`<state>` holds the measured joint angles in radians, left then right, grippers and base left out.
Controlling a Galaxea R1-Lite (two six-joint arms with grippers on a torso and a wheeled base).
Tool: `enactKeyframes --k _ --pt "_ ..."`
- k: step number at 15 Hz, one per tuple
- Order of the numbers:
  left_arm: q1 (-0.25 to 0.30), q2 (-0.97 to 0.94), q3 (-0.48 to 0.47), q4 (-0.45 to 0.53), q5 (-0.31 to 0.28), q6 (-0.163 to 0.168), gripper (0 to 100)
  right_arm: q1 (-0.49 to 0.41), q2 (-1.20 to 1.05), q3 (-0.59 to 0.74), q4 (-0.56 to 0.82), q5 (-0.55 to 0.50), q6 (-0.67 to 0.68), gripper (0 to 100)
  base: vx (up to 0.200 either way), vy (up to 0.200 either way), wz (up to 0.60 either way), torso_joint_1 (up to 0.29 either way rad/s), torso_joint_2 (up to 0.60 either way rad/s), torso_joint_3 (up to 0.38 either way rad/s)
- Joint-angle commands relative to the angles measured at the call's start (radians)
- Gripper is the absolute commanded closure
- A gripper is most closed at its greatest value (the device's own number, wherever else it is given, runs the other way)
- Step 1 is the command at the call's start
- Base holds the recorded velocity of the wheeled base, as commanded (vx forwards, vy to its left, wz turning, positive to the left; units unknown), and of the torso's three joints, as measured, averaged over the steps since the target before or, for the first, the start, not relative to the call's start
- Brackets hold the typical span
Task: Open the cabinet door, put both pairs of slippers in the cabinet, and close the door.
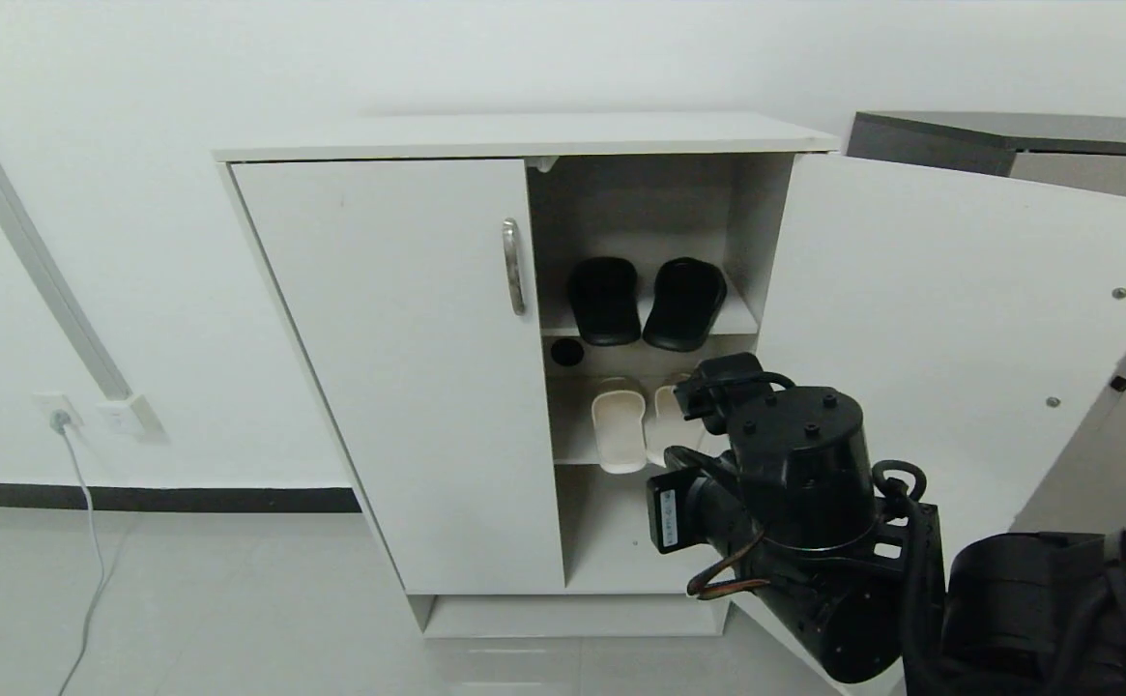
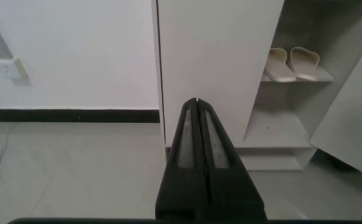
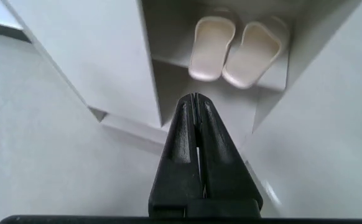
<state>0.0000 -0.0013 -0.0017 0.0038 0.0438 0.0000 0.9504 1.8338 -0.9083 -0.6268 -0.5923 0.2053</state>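
Black slippers (image 1: 645, 302) sat on the cabinet's (image 1: 524, 135) upper shelf, cream slippers (image 1: 620, 425) one shelf below, its door (image 1: 930, 319) open. Left end effector (image 2: 196, 102) and right end effector (image 3: 195, 98) — both pressed together, empty — faced the cabinet.

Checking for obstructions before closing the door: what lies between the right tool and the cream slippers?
Nothing: in the right wrist view the stretch from the right tool to the cream slippers is bare, just the front edge of their shelf.
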Motion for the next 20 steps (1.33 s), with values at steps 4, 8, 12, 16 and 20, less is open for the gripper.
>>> enactKeyframes --k 4,8,12,16,20 --pt "0.000 0.001 0.000 0.001 0.001 0.000 100 -0.024 0.025 0.012 -0.014 0.002 0.002 100 -0.100 0.000 0.00 0.001 0.00 0.002" --pt "0.000 0.001 0.000 0.001 0.001 0.002 100 -0.044 0.024 0.043 -0.022 0.042 -0.003 100 0.000 0.000 0.00 0.000 0.00 0.000" --pt "0.000 0.001 0.000 0.001 0.001 0.002 100 -0.044 0.024 0.062 -0.054 0.045 -0.009 100 0.000 0.000 0.00 0.000 0.00 0.000" --pt "0.000 0.001 0.000 0.001 0.001 0.002 100 -0.044 0.027 0.081 -0.103 0.045 -0.027 100 0.000 0.000 0.00 0.000 0.00 0.000" --pt "0.000 0.001 0.000 0.001 0.001 0.002 100 -0.044 0.039 0.085 -0.116 0.045 -0.029 100 0.000 0.000 0.00 0.000 0.00 0.000"
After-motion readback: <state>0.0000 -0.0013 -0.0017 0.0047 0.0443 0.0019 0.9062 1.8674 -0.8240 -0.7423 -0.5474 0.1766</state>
